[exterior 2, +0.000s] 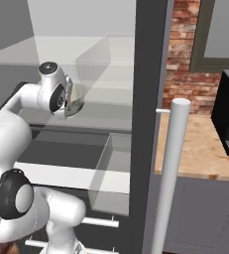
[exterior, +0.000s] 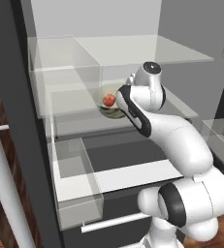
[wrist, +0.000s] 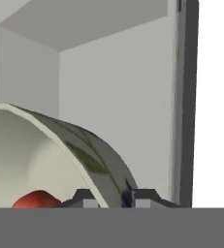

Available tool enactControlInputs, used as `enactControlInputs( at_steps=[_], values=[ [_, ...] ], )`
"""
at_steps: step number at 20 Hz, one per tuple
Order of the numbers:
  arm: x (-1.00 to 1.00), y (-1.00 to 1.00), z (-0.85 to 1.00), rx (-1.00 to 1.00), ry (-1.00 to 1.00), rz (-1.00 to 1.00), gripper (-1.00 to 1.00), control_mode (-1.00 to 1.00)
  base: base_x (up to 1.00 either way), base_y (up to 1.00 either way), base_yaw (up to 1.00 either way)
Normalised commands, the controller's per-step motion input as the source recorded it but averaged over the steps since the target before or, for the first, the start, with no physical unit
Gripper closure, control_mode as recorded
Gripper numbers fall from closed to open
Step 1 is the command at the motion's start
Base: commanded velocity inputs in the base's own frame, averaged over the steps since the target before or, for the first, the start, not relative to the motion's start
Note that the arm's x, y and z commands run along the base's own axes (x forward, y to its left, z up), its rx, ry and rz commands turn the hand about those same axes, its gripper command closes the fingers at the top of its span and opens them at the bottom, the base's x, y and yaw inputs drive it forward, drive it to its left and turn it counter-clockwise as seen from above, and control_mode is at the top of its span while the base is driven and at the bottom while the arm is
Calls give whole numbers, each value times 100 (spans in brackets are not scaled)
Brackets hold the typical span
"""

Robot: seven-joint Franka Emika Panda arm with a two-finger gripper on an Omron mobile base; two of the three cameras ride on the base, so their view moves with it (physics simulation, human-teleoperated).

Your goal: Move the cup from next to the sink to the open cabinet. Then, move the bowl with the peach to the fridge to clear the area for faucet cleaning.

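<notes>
Fingers (wrist: pixel 83 202) pinch bowl (wrist: pixel 45 155) rim, peach (exterior: pixel 109 100) inside, between fridge shelves (exterior: pixel 147 51).

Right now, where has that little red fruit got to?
The peach sits in the bowl, which the gripper holds by its rim inside the fridge, above a translucent shelf, just left of the robot's hand in the left base view.

The arm hides most of the bowl (exterior: pixel 108 112); the peach (wrist: pixel 33 199) looks cut off below.
</notes>
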Motion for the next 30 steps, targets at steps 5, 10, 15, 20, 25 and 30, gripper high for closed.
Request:
enactControlInputs(
  at_steps=[5,10,15,20,25,30],
  values=[
    [-29,0,0,1,-1,0,-100,-100,0,0,0],
    [-96,-1,0,0,-11,0,-100,-100,0,0,0],
    [-100,-6,-1,1,-15,0,-100,-100,0,0,0],
    [-100,-6,-9,1,-22,0,-100,-100,0,0,0],
    [-100,0,-7,1,-12,0,-100,-100,0,0,0],
    [0,0,0,0,0,0,-100,100,-100,0,0]
  ],
)
